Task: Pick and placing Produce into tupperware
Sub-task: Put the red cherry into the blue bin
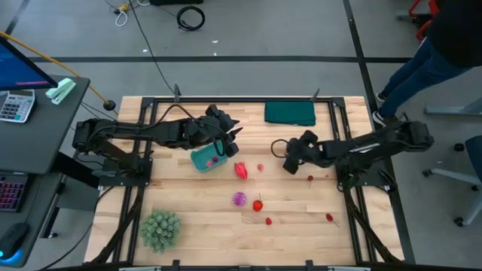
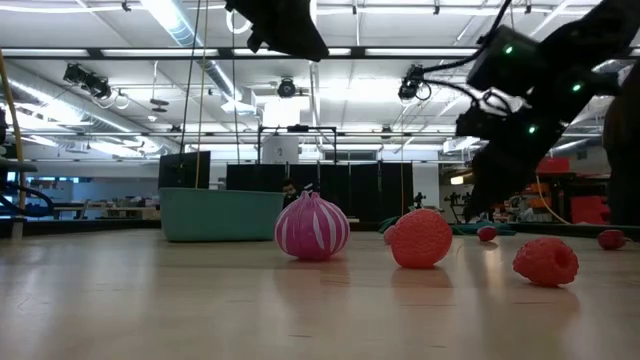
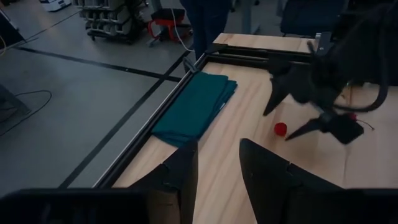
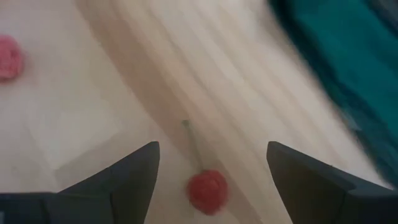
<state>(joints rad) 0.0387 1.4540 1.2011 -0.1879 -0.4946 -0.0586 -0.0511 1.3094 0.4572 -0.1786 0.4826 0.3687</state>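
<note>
The teal tupperware (image 1: 207, 158) stands left of the table's middle with two small pieces in it. My left gripper (image 1: 232, 137) hangs just past its far right corner, open, nothing between its fingers (image 3: 186, 163). My right gripper (image 4: 211, 146) is open and tilted down over a small red stemmed ball (image 4: 207, 190), which lies on the wood between its fingers, untouched. More produce lies loose: a red piece (image 1: 241, 170), a spiky magenta piece (image 1: 239, 199), a red berry (image 1: 257, 204) and tiny red balls (image 1: 329, 217).
A folded dark green cloth (image 1: 290, 113) lies at the far edge. A fuzzy green ball plant (image 1: 160, 229) sits at the near left. A black frame rail (image 1: 226, 98) borders the table. A person's legs (image 1: 422, 60) stand beyond the far right corner.
</note>
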